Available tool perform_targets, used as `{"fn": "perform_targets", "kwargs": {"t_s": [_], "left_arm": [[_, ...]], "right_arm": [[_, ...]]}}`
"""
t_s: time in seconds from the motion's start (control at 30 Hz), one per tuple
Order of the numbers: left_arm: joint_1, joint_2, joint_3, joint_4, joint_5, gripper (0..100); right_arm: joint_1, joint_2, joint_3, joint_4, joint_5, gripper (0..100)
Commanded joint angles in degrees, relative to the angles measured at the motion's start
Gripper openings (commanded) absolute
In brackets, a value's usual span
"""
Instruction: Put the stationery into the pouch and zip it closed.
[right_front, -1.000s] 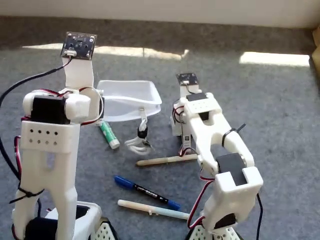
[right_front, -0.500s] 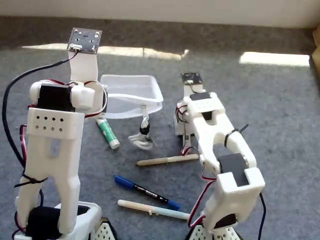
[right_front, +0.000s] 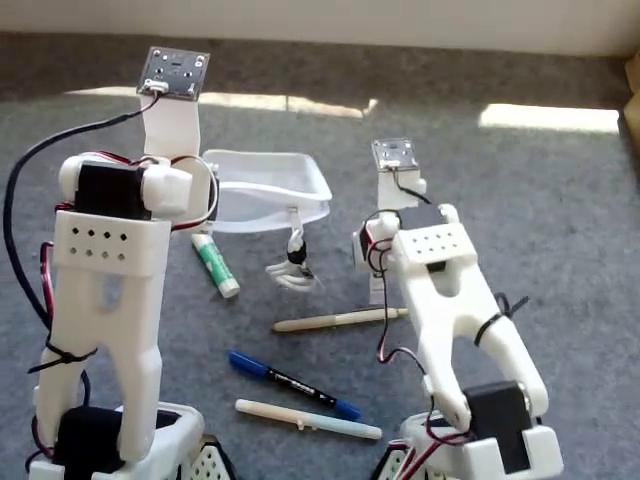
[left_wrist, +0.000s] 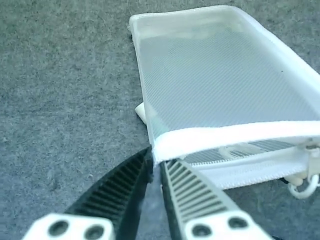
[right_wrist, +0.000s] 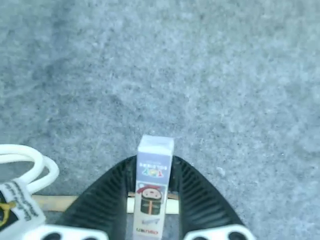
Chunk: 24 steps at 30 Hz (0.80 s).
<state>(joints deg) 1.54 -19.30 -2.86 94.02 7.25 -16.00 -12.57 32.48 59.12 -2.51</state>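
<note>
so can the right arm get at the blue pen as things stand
Probably not yet. The right gripper is shut on a small box, so it has no free grip. The blue pen itself lies uncovered on the carpet, with nothing lying across it.

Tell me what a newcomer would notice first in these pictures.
Probably the white mesh pouch held up open above the far middle of the grey carpet, with the left gripper pinching its rim. Next, the right gripper is clamped on a small printed box. Nearer the arms' bases lie a green stick, a beige pen, a blue marker and a white pen.
</note>
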Motion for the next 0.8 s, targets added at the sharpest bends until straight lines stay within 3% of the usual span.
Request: {"fn": "perform_targets", "kwargs": {"t_s": [0.0,0.3,0.47,0.77], "left_arm": [[1.0,0.0,-5.5,1.4,-0.2,1],[3.2,0.9,-8.0,1.7,-0.2,1],[3.2,6.8,-15.1,4.8,-0.2,1],[3.1,11.0,-18.1,5.5,1.3,1]], "right_arm": [[0.0,-6.6,0.7,-0.9,-0.3,0.5],[0.0,-19.4,5.5,-0.9,-0.5,0.5],[0.0,-25.0,5.8,-0.6,-7.2,0.5],[0.0,-30.9,5.8,-0.5,-7.6,0.5]]}}
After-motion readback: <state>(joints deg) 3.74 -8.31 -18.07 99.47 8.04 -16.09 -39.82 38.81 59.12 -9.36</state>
